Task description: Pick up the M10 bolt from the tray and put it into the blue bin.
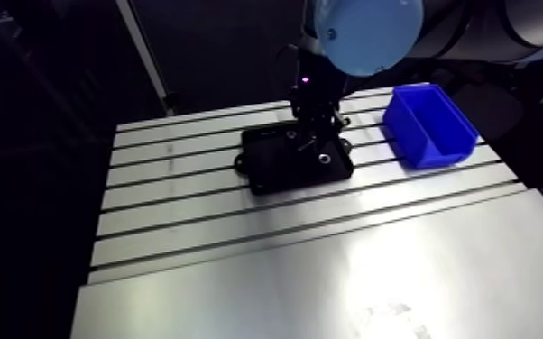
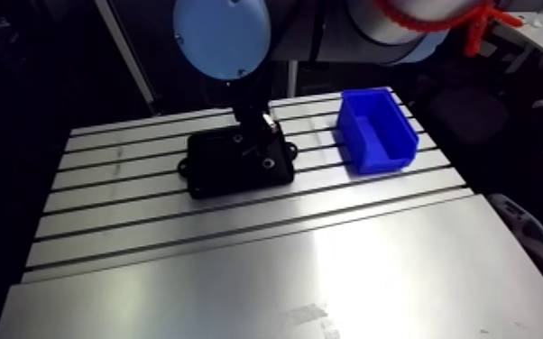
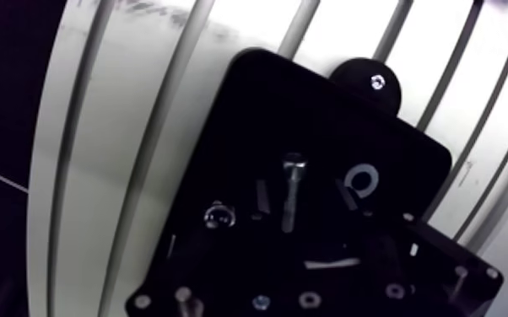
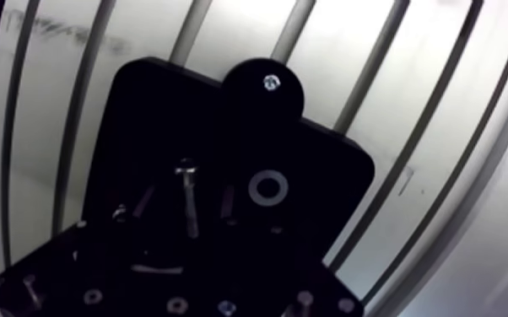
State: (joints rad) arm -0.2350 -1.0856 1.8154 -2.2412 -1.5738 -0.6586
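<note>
- Tray [image 1: 286, 171], black plastic with rounded corners, sits on the slotted aluminium table [image 1: 194, 230]; blue bin [image 1: 428, 126] stands well apart, bare metal between them.
- Gripper [image 3: 305, 198] is spread, its dark fingers [image 3: 262, 198] straddling the M10 bolt [image 3: 290, 190], gaps on both sides.
- The bolt lies flat and shiny in the tray, near a ring washer [image 3: 362, 179].
</note>
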